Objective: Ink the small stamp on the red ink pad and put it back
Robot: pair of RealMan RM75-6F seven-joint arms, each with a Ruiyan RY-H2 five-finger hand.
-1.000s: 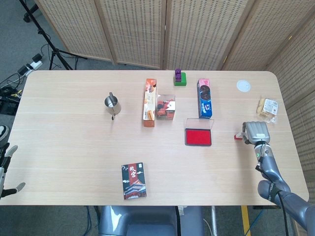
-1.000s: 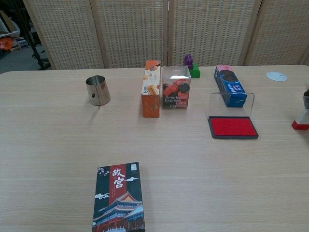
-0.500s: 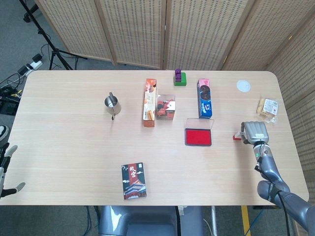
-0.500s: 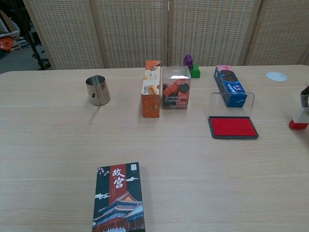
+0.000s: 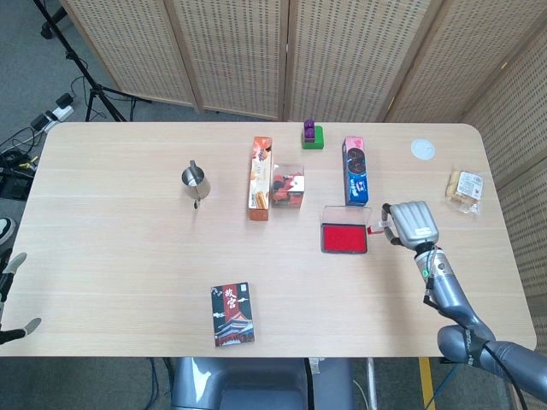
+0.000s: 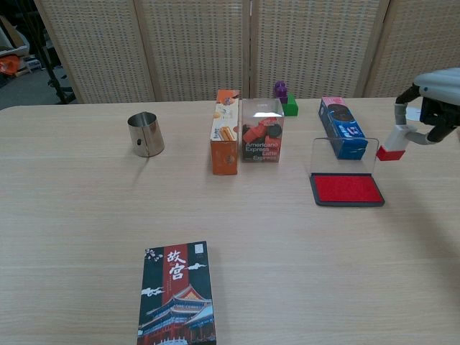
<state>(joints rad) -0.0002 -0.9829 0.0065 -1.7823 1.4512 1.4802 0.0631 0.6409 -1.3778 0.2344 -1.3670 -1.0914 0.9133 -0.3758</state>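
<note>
Right robot hand [image 6: 438, 108] holds small stamp [image 6: 393, 144] just right of red ink pad [image 6: 346, 190].

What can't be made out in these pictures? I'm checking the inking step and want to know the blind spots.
- Small stamp: head view shows only a sliver; the right hand covers it.
- Stamp's face: turned away in both views.
- Left hand: cut off by the head view's left edge; absent in the chest view.
- Right hand's wrist: cut off by the chest view's right edge.

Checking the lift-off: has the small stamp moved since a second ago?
Yes. The right hand has carried the small stamp off the table and leftward toward the red ink pad, not yet over it.
</note>
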